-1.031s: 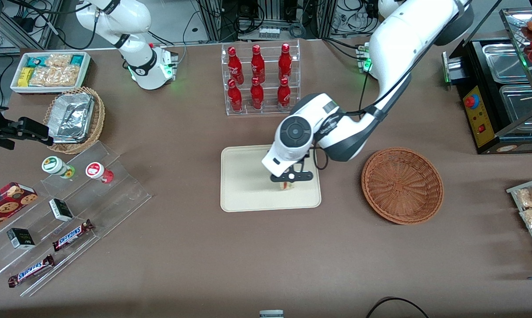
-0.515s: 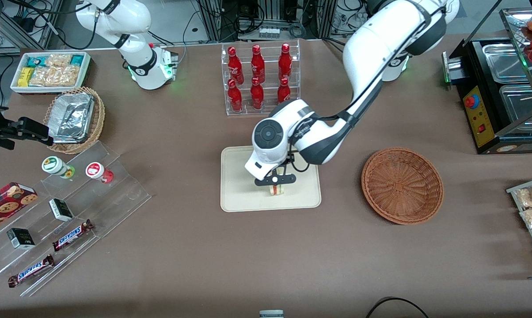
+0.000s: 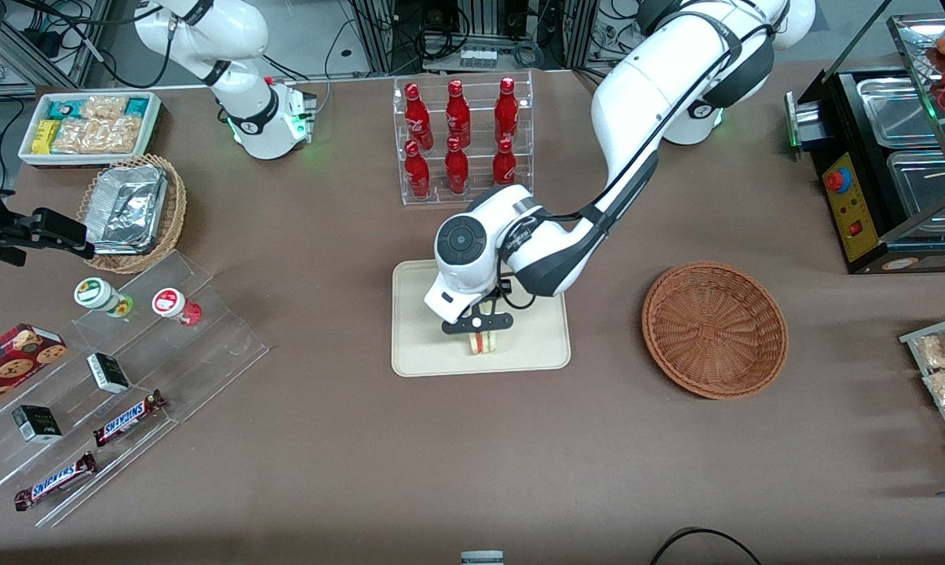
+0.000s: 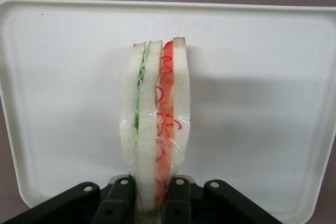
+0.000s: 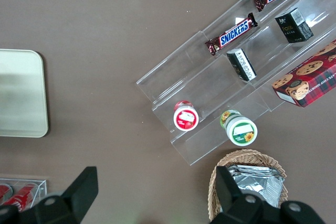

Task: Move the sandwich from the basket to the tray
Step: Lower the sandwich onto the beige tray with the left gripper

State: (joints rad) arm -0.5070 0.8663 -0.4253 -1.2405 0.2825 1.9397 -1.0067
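One sandwich [image 4: 156,124] is squeezed tight in the gripper [image 4: 153,205] over one tray [image 3: 417,345]; one basket [image 3: 714,329] is seen at 3 o'clock.

The sandwich [image 4: 155,129], a clear-wrapped wedge of white bread with green and red filling, stands on edge over the cream tray [image 3: 421,345], clamped in the gripper [image 3: 482,339]. The reddish-brown wicker basket [image 3: 714,329] sits beside the tray, toward the working arm's end.

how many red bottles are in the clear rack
6 red bottles, in a clear rack farther from the front camera than the tray: three on the upper tier, three on the lower. None looks hidden. The gripper holds the sandwich over the tray.
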